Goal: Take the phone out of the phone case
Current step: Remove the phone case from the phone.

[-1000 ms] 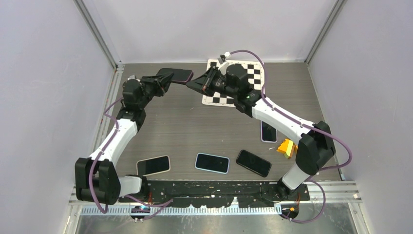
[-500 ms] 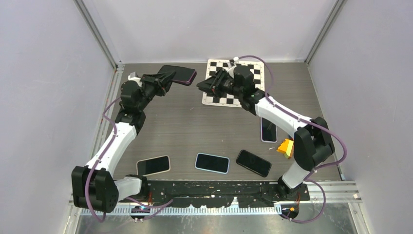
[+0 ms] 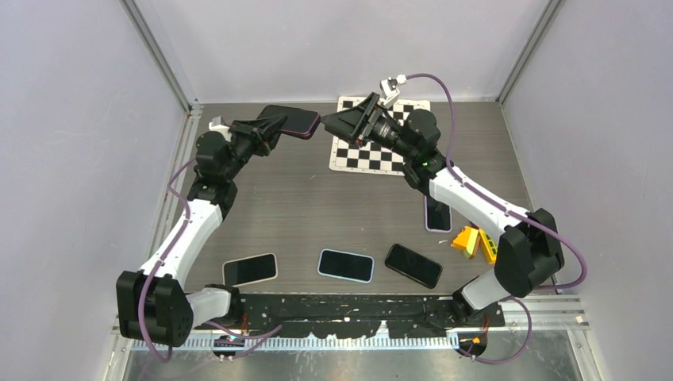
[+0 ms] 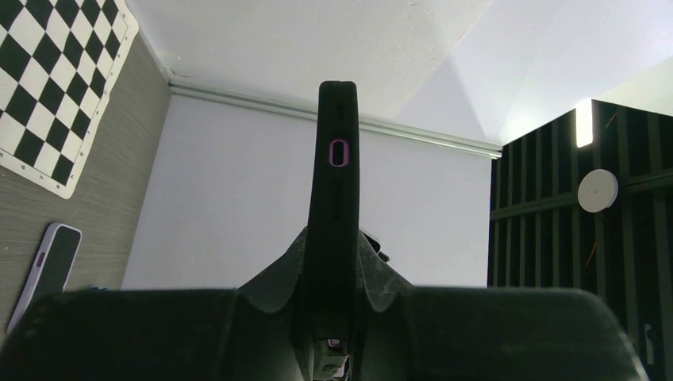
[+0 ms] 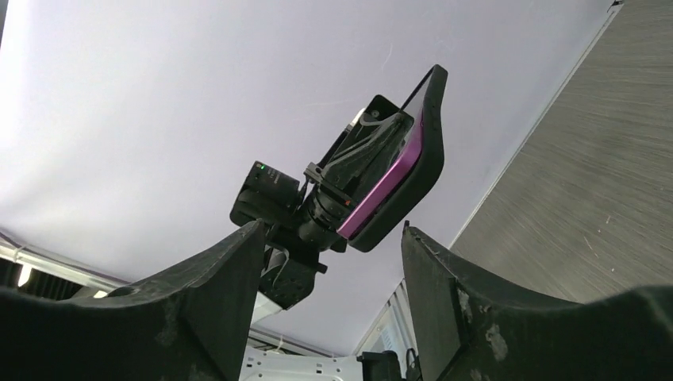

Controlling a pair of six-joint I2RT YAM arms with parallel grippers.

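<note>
The phone (image 3: 289,121) sits in a black phone case (image 5: 427,151) and is held in the air over the table's back left. My left gripper (image 3: 267,128) is shut on its near end. In the left wrist view the case (image 4: 336,175) stands edge-on between the fingers, with a purple-ringed charging port opening in its end. The right wrist view shows the phone's purple edge (image 5: 382,184) along the case. My right gripper (image 3: 332,123) stands open just right of the phone's free end. In its own view the right gripper (image 5: 332,228) has nothing between the fingers, and the case's corner hangs just beyond them.
A checkerboard mat (image 3: 382,152) lies at the back of the table under the right arm. Loose phones lie near the front at the left (image 3: 250,269), the middle (image 3: 346,265) and the right (image 3: 413,265). Another phone (image 3: 437,214) lies beside a yellow block (image 3: 468,240).
My right gripper has opened, risen and swung up to face the phone's free end. The left gripper lifted the phone slightly, then kept still, shut on it.
</note>
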